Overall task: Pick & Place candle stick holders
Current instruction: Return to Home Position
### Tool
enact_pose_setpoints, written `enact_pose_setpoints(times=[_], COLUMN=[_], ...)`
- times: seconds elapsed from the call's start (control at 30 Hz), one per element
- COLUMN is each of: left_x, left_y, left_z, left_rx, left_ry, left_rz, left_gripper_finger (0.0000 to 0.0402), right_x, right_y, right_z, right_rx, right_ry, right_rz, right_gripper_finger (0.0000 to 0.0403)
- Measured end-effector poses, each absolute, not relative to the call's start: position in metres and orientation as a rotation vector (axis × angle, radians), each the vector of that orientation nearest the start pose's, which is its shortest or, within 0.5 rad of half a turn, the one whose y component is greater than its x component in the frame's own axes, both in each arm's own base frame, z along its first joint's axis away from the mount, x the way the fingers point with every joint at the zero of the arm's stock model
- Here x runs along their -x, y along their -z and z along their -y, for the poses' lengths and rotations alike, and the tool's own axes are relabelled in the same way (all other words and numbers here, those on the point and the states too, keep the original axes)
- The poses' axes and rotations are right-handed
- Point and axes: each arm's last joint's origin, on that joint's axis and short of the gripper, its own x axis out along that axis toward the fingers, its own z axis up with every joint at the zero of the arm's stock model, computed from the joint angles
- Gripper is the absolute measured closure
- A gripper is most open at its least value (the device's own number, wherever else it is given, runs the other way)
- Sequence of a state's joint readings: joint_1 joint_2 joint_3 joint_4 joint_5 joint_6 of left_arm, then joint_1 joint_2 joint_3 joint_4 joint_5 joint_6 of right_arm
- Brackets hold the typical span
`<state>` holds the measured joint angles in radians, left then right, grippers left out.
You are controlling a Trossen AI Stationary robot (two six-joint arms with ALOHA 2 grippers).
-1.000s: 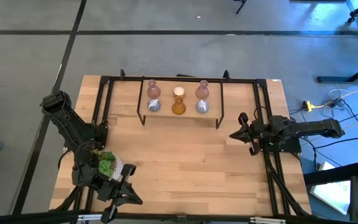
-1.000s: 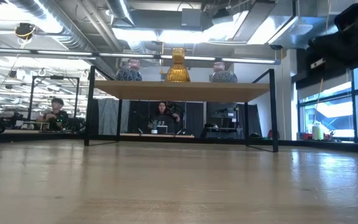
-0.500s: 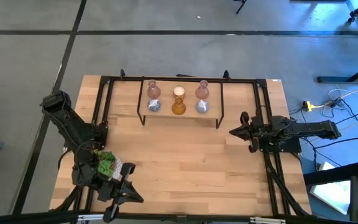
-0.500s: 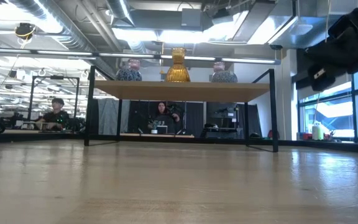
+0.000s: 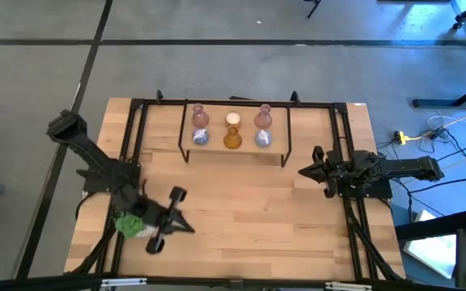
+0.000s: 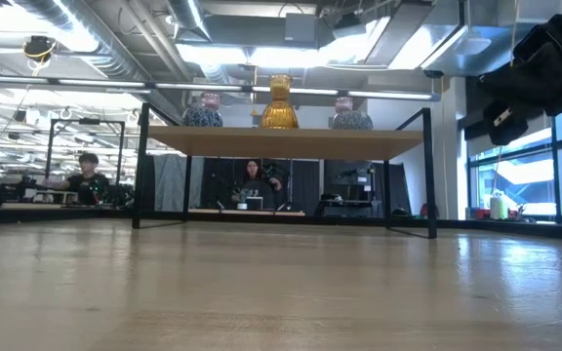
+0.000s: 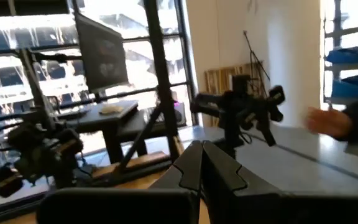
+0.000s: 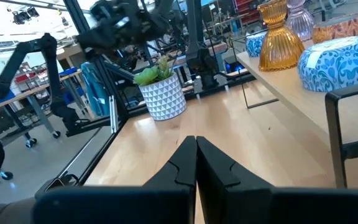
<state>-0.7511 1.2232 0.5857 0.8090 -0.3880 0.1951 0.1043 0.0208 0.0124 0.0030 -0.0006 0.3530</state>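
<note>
Six candle stick holders stand on their bases in two rows on a raised wooden shelf (image 5: pixel 277 145) at the table's far middle. The far row is pink (image 5: pixel 200 118), cream-white (image 5: pixel 233 120) and pink (image 5: pixel 263 118). The near row is silvery-blue (image 5: pixel 201 137), amber (image 5: pixel 232 139) and silvery-blue (image 5: pixel 263 138). My left gripper (image 5: pixel 189 229) is shut and empty above the table's near left, pointing right. My right gripper (image 5: pixel 302 173) is shut and empty at the right, near the shelf's right leg. The right wrist view shows the amber holder (image 8: pixel 278 37) and a blue one (image 8: pixel 344 62).
A green succulent in a pale patterned pot (image 8: pixel 163 93) stands at the table's near left, under my left arm (image 5: pixel 128 225). A black frame (image 5: pixel 136 121) runs around the table. The table's middle is bare wood (image 5: pixel 249 210). People sit in the room behind (image 6: pixel 86 175).
My left gripper has swung away from the table's near edge toward the table's middle, and has turned from slanting toward the near edge to pointing toward the right edge. It stays shut. The holders have not moved.
</note>
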Motion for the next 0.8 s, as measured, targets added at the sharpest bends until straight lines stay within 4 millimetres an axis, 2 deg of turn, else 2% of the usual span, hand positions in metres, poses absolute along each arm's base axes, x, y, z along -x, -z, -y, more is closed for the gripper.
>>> enact_pose_setpoints(times=[0.1,0.27,0.5,0.63,0.8], left_x=[-0.191,-0.184,-0.19,-0.199,-0.208], left_y=[-0.262,-0.26,-0.257,-0.254,-0.243], left_z=[0.145,0.116,0.08,0.056,0.021], left_rx=[-0.075,-0.074,-0.119,-0.118,-0.039], left_ry=[0.338,0.326,0.314,0.272,0.122], left_rz=[0.242,0.318,0.334,0.309,0.174], left_gripper_finger=[0.04,0.04,0.04,0.04,0.04], right_x=[-0.098,-0.098,-0.098,-0.098,-0.098], right_y=[-0.166,-0.166,-0.166,-0.166,-0.166], right_z=[-0.01,-0.01,-0.01,-0.01,-0.01], right_rx=[-0.351,-0.351,-0.351,-0.351,-0.351], right_ry=[-0.103,-0.103,-0.103,-0.104,-0.106], right_rz=[-0.024,-0.023,-0.024,-0.023,-0.024], right_gripper_finger=[0.0398,0.0398,0.0398,0.0398,0.0398])
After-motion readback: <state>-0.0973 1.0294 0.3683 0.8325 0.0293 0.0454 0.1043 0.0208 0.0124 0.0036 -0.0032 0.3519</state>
